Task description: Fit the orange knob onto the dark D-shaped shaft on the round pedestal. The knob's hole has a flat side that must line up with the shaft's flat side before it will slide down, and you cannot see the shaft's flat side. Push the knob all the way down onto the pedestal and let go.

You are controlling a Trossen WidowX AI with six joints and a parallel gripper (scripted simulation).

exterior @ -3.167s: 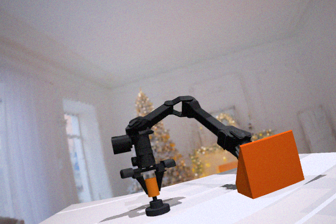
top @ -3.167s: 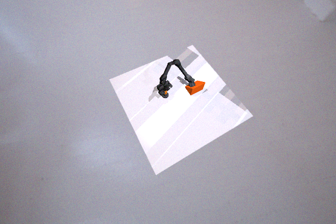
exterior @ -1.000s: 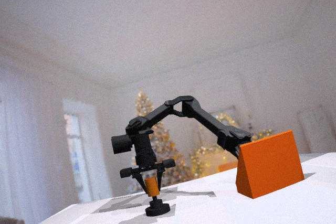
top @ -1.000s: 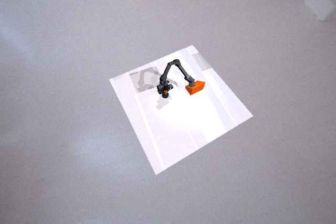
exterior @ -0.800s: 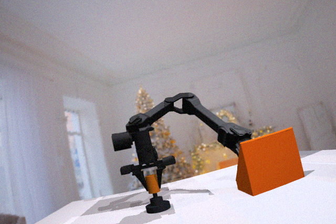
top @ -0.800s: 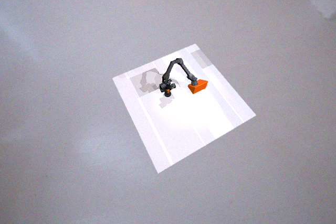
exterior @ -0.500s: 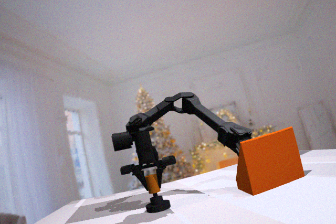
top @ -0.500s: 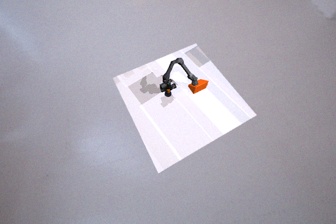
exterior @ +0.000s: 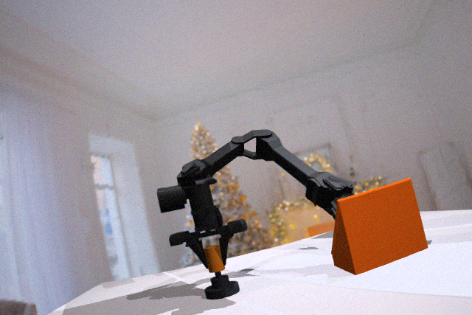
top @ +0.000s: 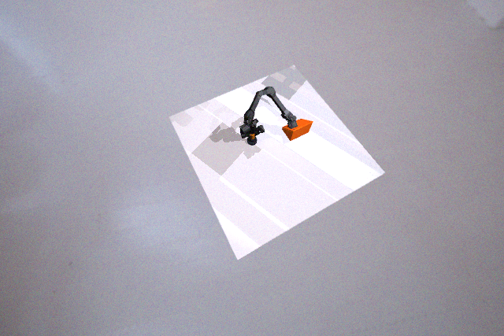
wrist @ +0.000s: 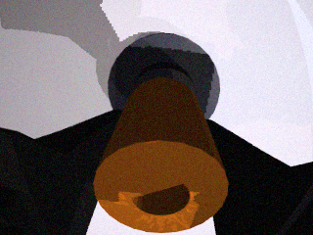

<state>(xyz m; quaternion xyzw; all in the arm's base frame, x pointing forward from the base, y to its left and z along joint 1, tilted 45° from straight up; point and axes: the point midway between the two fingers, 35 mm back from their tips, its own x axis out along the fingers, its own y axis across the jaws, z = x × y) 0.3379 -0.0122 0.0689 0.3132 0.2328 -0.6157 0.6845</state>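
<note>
The orange knob point(top: 253, 136) point(exterior: 214, 259) point(wrist: 161, 117) is a tall cylinder, held nearly upright between the fingers of my gripper point(exterior: 216, 265), which is shut on it. Its D-shaped hole shows in the top face in the wrist view, flat side toward the top of that view and slightly slanted. The round pedestal point(top: 252, 142) point(exterior: 222, 290) point(wrist: 117, 88) is black and stands directly below the knob. A short length of the dark shaft point(exterior: 217, 274) shows between the knob's lower end and the pedestal. Whether the shaft's tip is inside the hole is hidden.
A large orange wedge-shaped block point(top: 300, 130) point(exterior: 380, 227) stands beside the arm's base on the white table top point(top: 284, 186) point(exterior: 380, 285). The arm arches from there over to the pedestal. Grey shadows lie around the pedestal.
</note>
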